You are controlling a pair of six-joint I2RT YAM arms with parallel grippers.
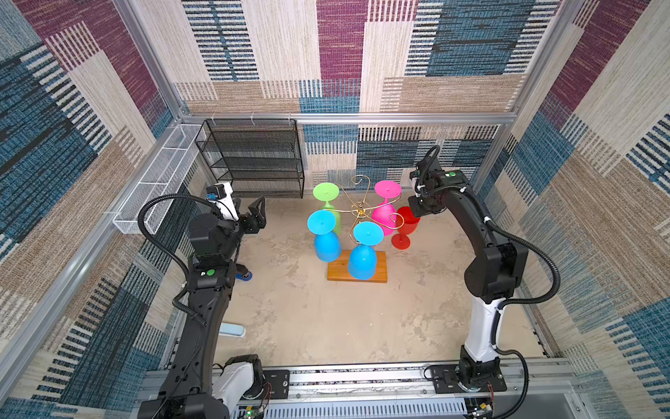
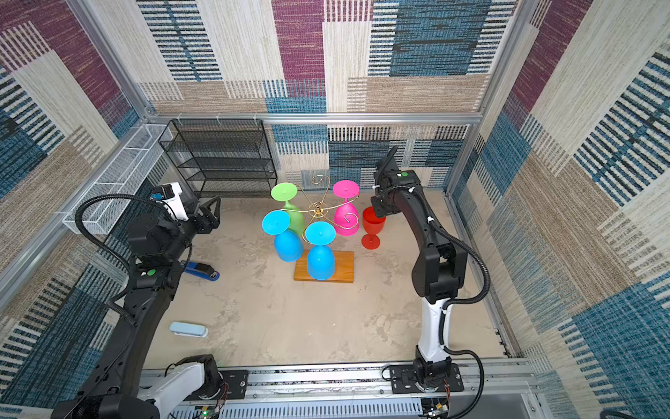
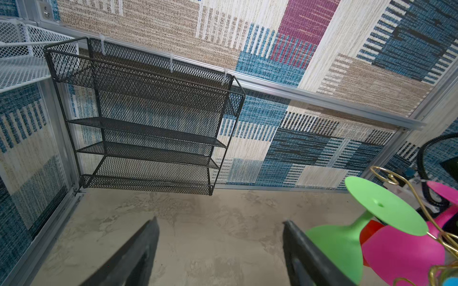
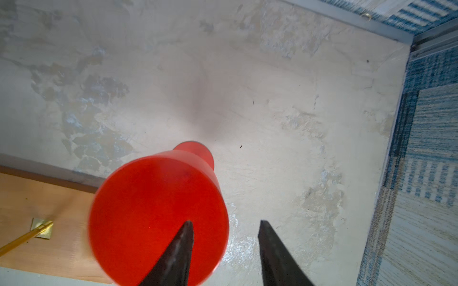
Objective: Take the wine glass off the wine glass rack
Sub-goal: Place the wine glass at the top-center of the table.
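The red wine glass [image 1: 406, 226] is not on the wine glass rack [image 1: 359, 209]. It stands upright on the table [image 1: 308, 326], with its foot down and its mouth up, near the wooden base [image 1: 379, 268] on the side of the right arm. The right gripper [image 4: 225, 222] hangs over the rim with its jaws apart. In the right wrist view one finger lies over the bowl and the other over bare table, so the rim is between them but I judge it is not pinched. This looks like the moment of letting go, because the glass carries itself. The green glass [image 1: 326, 192], the pink glass [image 1: 386, 214] and two blue glasses [image 1: 324, 235] hang upside down from the scroll arms. The left gripper [image 3: 220, 220] is spread wide and empty, near the green glass.
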